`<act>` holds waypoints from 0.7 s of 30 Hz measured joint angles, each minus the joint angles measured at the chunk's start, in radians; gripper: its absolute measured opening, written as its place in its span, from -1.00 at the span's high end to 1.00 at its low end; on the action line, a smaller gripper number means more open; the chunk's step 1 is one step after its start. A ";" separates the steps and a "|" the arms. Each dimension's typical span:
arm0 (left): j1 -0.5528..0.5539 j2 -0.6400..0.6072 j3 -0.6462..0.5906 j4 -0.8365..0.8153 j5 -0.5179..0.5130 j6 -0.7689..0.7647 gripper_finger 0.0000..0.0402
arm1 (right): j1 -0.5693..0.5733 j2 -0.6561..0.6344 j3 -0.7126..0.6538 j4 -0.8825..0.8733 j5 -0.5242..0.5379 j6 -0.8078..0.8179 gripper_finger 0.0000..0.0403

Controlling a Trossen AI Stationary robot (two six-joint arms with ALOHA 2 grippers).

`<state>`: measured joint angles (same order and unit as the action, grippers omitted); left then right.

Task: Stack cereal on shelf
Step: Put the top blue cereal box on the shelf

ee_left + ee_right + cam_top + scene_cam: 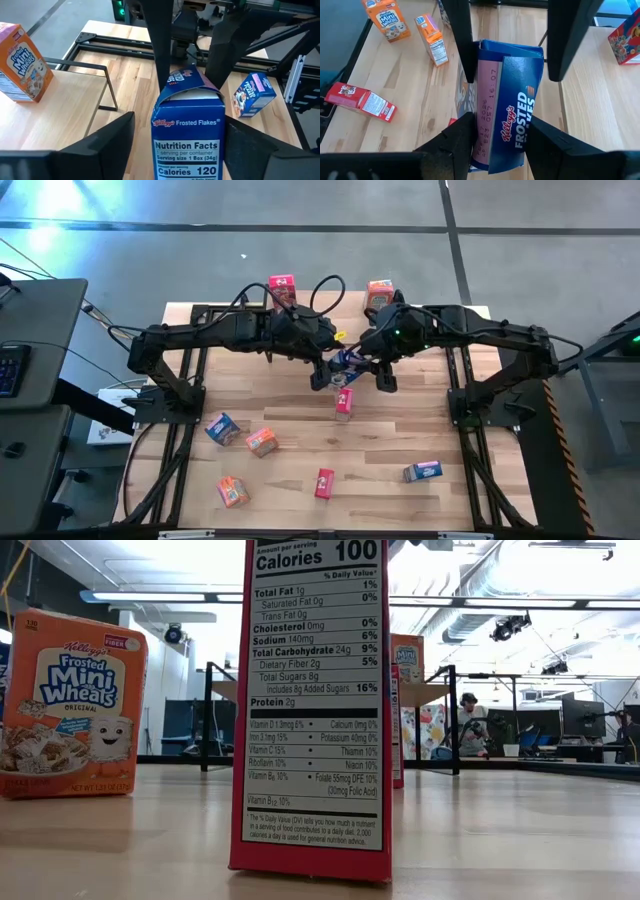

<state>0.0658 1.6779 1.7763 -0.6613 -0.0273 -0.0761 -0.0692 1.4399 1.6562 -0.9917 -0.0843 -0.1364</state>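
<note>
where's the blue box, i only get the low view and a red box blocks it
Observer: Over mid-table. The right hand is shut on the blue box.
Operator: left hand on it too
Observer: No. The left hand is open, with a finger on either side of the box and gaps showing.
Operator: box look ok
Observer: One end flap stands lifted, at the end where the right hand grips.
</note>
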 joint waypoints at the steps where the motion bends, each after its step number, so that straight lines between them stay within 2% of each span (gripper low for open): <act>1: 0.000 0.000 0.000 0.000 0.001 0.000 -0.21 | 0.000 0.000 0.000 0.001 0.001 0.000 0.26; 10: 0.000 0.000 0.000 0.000 -0.001 0.001 0.06 | 0.000 0.000 0.000 0.001 0.029 0.000 0.26; 16: 0.000 0.000 0.000 0.000 -0.004 0.003 0.14 | 0.000 0.000 0.000 0.001 0.063 0.006 0.26; 21: 0.000 0.000 -0.001 0.000 -0.003 0.001 0.17 | 0.000 0.000 0.000 -0.004 0.046 0.006 0.26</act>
<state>0.0658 1.6779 1.7756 -0.6609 -0.0307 -0.0748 -0.0689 1.4399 1.6562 -0.9953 -0.0379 -0.1308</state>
